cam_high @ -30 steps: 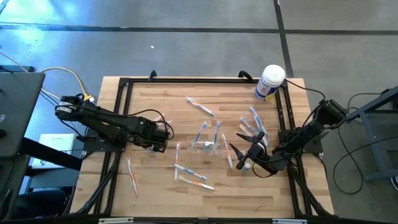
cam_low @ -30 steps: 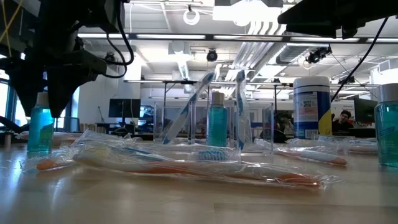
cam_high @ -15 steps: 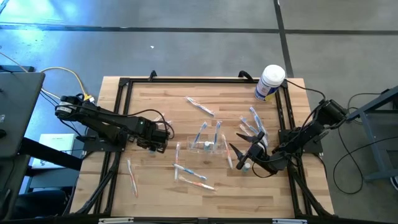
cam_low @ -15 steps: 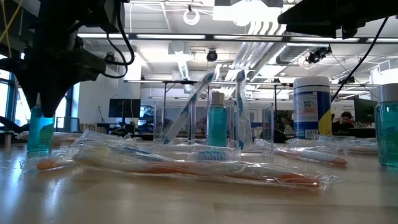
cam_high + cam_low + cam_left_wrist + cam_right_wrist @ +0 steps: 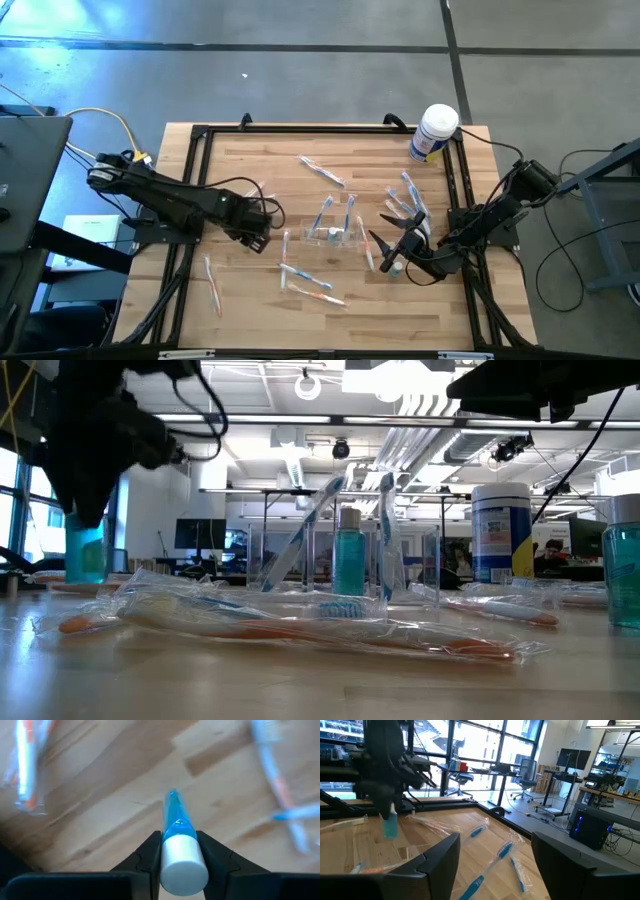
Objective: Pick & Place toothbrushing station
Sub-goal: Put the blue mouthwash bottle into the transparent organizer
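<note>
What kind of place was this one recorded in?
Most likely a robotics lab in an open-plan office: a wooden table with two arms, office chairs, monitors, and large windows behind.

Polished grey concrete floor (image 5: 300, 60) surrounds the wooden table (image 5: 250, 160), crossed by dark seam lines. Beyond the table, an open workspace: tall windows (image 5: 470, 750) along one side, office chairs (image 5: 525, 782) at desks (image 5: 485, 770), monitors (image 5: 567, 757) on stands. White ceiling ducts (image 5: 420, 430) and bright strip lights (image 5: 400, 375) run overhead.
</note>
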You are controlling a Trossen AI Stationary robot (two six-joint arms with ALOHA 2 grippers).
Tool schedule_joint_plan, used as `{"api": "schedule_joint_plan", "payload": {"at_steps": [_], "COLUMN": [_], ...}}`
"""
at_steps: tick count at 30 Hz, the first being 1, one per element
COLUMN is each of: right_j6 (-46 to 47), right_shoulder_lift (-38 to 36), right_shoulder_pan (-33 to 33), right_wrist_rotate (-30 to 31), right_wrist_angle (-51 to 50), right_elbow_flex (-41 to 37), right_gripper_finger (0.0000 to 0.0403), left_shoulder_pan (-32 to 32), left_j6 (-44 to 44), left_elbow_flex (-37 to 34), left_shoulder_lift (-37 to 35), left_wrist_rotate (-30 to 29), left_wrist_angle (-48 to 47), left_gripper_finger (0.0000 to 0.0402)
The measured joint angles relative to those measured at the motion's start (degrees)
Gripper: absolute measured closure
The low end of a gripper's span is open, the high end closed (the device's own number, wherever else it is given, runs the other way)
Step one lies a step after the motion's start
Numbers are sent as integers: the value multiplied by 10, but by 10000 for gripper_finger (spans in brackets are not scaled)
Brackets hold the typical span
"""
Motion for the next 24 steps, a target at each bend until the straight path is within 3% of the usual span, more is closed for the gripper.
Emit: {"api": "schedule_joint_plan", "payload": {"at_steps": [7,15,24], "right_j6": [0,0,0], "right_shoulder_lift": [0,0,0], "right_shoulder_pan": [0,0,0], "right_wrist_rotate": [0,0,1], "right_wrist_angle": [0,0,-2], "right_elbow_flex": [0,0,0], "right_gripper_finger": [164,164,164], "left_shoulder_pan": [-43,-46,38], "left_j6": [6,85,128], "left_elbow_flex": [112,178,182], "left_shoulder_lift": [-11,-5,56], "left_wrist_rotate": [-31,-79,9], "left_wrist_angle": [14,208,279], "left_gripper_finger": [314,313,312]}}
